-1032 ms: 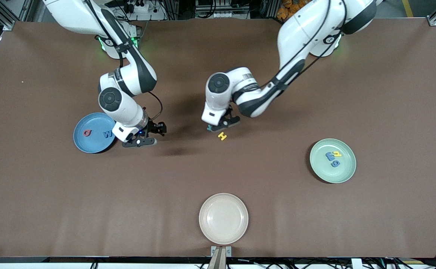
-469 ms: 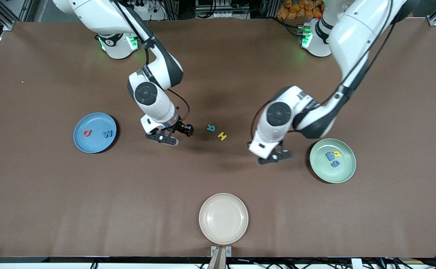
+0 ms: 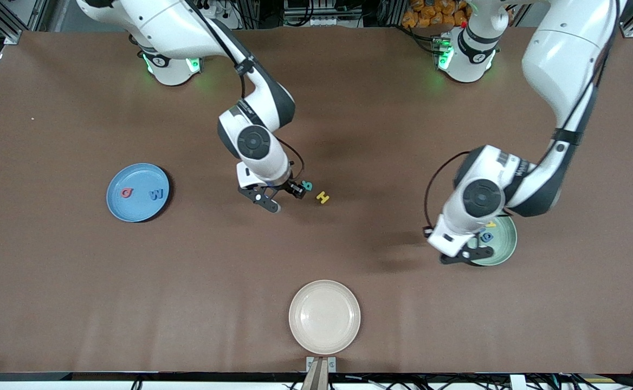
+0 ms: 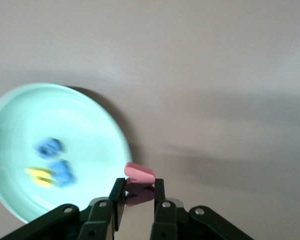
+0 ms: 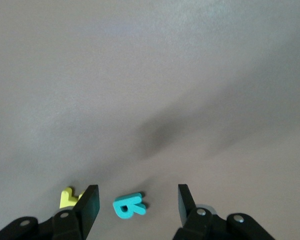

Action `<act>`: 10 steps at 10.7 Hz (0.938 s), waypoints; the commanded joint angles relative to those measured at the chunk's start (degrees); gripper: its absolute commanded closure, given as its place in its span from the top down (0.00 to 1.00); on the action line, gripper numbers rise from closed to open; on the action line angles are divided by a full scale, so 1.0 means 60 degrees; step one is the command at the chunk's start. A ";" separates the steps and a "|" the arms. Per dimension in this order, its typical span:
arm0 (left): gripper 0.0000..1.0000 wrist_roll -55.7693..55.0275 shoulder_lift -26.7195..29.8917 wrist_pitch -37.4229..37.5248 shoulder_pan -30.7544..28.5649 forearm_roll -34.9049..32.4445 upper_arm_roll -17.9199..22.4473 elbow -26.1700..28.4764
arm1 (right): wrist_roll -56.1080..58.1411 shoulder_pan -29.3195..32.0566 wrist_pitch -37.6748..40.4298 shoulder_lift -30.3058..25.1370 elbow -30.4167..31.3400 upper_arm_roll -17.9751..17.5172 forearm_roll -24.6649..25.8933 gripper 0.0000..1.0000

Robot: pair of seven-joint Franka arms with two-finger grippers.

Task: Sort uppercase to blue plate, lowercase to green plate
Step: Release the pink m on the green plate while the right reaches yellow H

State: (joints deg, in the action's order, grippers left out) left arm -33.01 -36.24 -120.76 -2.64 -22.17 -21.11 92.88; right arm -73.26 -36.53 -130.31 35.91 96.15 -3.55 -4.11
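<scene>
Blue plate (image 3: 137,208) holding Q (image 3: 127,193) and W (image 3: 156,194), left claw (image 4: 136,197) pinching red letter (image 4: 139,173) by green plate (image 4: 10,107), right claw (image 5: 134,205) open.

The left arm covers much of the green plate (image 3: 506,246), whose letters (image 4: 52,165) show only as blurs.

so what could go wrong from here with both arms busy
The left hand pinches the red letter by one edge at the green plate rim, so it might drop outside. The open right hand straddles the teal R with the yellow H close by; closing may nudge it.
</scene>
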 commanded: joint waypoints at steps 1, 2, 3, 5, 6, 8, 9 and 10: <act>0.00 0.1921 0.0167 0.0117 0.0001 0.0937 0.0922 0.0047 | -0.1992 -0.0399 0.0346 0.1057 -0.1373 0.0153 0.0626 0.72; 0.00 0.2043 0.0167 0.0117 0.0001 0.1042 0.1041 0.0061 | -0.2347 -0.0429 0.0346 0.1249 -0.1652 0.0153 0.0583 0.72; 0.00 0.2103 0.0167 0.0117 0.0001 0.1043 0.1202 0.0090 | -0.2582 -0.0459 0.0244 0.1381 -0.1771 0.0138 0.0539 0.72; 0.96 0.2250 0.0196 0.0132 0.0001 0.1057 0.1379 0.0076 | -0.3138 -0.0575 0.0200 0.1660 -0.2210 0.0109 0.0480 0.72; 1.00 0.2206 0.0298 0.0161 0.0015 0.1000 0.1379 0.0061 | -0.3199 -0.0649 -0.0047 0.1777 -0.2284 0.0109 0.0480 0.72; 1.00 0.2161 0.0983 0.0919 0.0322 0.0926 0.1379 -0.0200 | -0.3579 -0.0664 -0.0224 0.1836 -0.2328 0.0007 0.0451 0.70; 1.00 0.2234 0.1509 0.1068 0.0308 0.1027 0.1379 -0.0304 | -0.3784 -0.0737 -0.0385 0.1938 -0.2444 -0.0066 0.0451 0.68; 1.00 0.2264 0.2051 0.1069 0.0323 0.1086 0.1364 -0.0407 | -0.3960 -0.0795 -0.0517 0.2055 -0.2475 -0.0082 0.0451 0.68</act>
State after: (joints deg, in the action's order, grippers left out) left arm -21.31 -30.08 -116.52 -1.35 -17.39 -13.83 89.99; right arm -94.49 -40.66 -132.75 46.03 83.90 -3.83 -1.58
